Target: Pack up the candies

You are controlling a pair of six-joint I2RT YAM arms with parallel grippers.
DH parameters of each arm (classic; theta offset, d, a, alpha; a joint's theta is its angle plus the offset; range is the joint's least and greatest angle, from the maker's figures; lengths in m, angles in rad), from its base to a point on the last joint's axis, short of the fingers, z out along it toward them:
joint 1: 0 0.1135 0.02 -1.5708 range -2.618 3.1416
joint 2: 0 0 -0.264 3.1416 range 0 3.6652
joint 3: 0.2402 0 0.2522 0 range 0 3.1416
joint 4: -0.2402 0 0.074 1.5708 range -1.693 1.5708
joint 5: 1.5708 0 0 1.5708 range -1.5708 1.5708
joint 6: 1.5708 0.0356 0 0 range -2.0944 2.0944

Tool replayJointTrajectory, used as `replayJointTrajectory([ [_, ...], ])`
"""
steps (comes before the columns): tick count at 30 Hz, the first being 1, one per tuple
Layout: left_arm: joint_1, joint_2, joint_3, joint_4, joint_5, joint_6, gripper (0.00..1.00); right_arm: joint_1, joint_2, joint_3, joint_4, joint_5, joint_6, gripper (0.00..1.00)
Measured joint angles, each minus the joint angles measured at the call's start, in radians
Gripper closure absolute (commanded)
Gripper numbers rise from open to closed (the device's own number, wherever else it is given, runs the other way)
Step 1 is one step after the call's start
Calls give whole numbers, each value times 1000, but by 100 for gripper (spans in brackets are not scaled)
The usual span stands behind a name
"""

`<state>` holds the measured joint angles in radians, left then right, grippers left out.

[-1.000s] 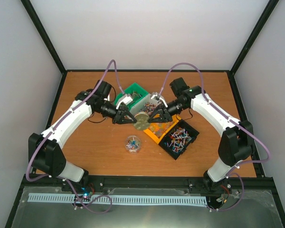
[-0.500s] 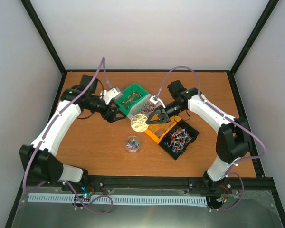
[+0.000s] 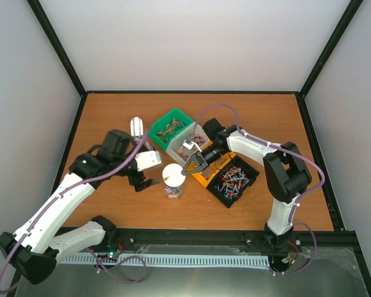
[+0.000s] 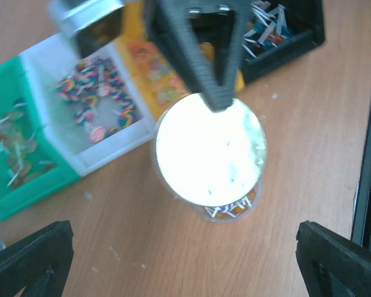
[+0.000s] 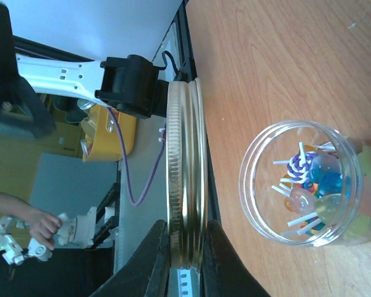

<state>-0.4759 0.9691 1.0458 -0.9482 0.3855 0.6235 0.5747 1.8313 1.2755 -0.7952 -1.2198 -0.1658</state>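
Note:
My right gripper (image 5: 187, 260) is shut on the rim of a gold metal lid (image 5: 185, 185), held edge-on beside the open clear jar (image 5: 303, 182). Candies (image 5: 306, 185) with white sticks lie in the jar. From above, the lid (image 3: 173, 173) hangs just over the jar (image 3: 173, 192), with the right gripper (image 3: 185, 167) to its right. My left gripper (image 3: 142, 181) stands open on the jar's left, apart from it. In the left wrist view the lid (image 4: 207, 151) covers most of the jar (image 4: 235, 209), and the left gripper (image 4: 185, 272) holds nothing.
Four bins stand in a row behind the jar: green (image 3: 169, 117), white (image 3: 176, 143), orange (image 3: 201, 180) and black (image 3: 255, 178), each with heaps of candies. A metal scoop (image 3: 136, 126) lies left of the green bin. Bare table lies in front of the jar.
My left gripper has opened, let go of the lid and drawn back toward the near left. The right gripper has carried the lid forward and down over the jar.

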Motion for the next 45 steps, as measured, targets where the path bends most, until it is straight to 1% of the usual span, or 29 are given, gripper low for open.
replayJointTrajectory([
  [4, -129, 12, -41, 42, -46, 46, 0, 0, 13, 0, -1, -19, 10, 97],
  [10, -274, 77, -80, 141, -128, 101, 0, 1, 13, -11, 1, -53, 22, 97],
  [13, -318, 96, -111, 168, -163, 127, 0, 2, 13, -21, 0, -61, 26, 97],
  [18, -325, 131, -115, 224, -220, 134, 0, 2, 13, -21, 0, -79, 30, 97],
  [22, -325, 156, -115, 252, -237, 135, 0, 2, 13, -22, -1, -86, 29, 97],
  [34, -340, 201, -107, 215, -166, 167, 0, 2, 9, -45, -4, -89, 27, 97],
  [41, -344, 201, -105, 208, -166, 175, 5, 2, 6, -56, -9, -98, 24, 97],
  [45, -346, 200, -105, 208, -176, 176, 0, 2, 5, -59, -8, -103, 25, 97],
])
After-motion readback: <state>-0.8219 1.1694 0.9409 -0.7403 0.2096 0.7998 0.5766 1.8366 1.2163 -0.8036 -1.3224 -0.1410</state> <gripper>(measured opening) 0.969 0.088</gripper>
